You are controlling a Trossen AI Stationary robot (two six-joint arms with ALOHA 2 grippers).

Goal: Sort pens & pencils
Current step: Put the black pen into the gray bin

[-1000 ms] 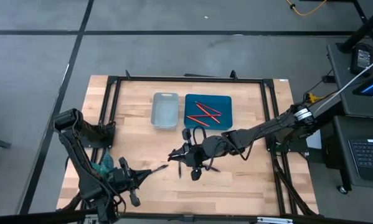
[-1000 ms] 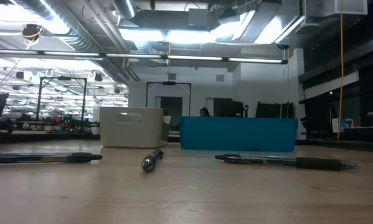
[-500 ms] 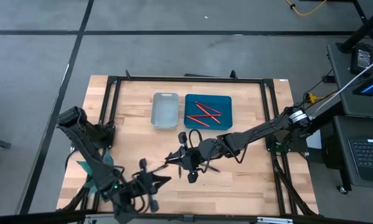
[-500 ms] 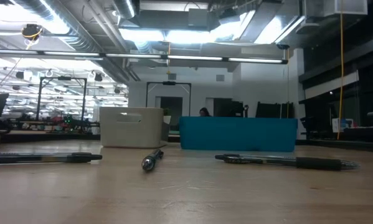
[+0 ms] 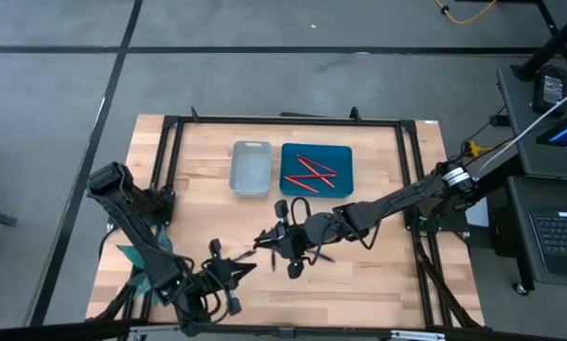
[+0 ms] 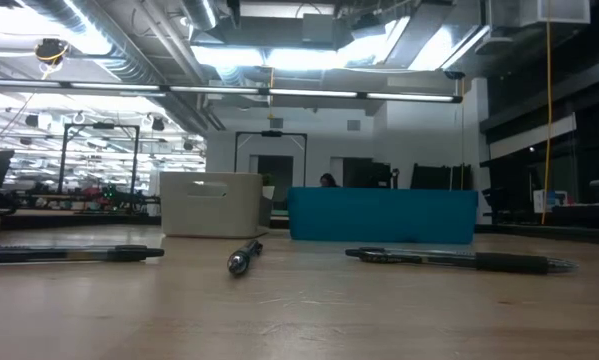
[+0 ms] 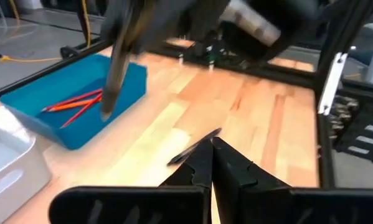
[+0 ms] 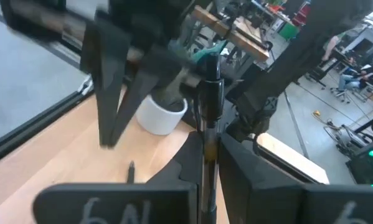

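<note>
Right tool (image 5: 281, 237) hangs over the middle of the desk (image 5: 378, 284), its fingers pinched tight on a dark pen (image 8: 208, 118) that stands between them in the right wrist view. More pens lie loose on the wood: from the low view, one toward the left edge (image 6: 69, 254), a short one end-on in the middle (image 6: 243, 258), and a third to the right (image 6: 459, 260). Toward the far edge sit a blue tray (image 5: 345, 180) holding orange-red pencils (image 5: 307, 173) and, just beside it, a pale bin (image 5: 251, 169) that looks empty. Left tool (image 5: 234, 275) hovers near the near edge, closed on nothing.

To my eye the step in hand is carrying this pen off to its container. Pencils fill the blue tray, so the pale bin seems the likely target; next calls for a swing toward the far edge and a release over it.
</note>
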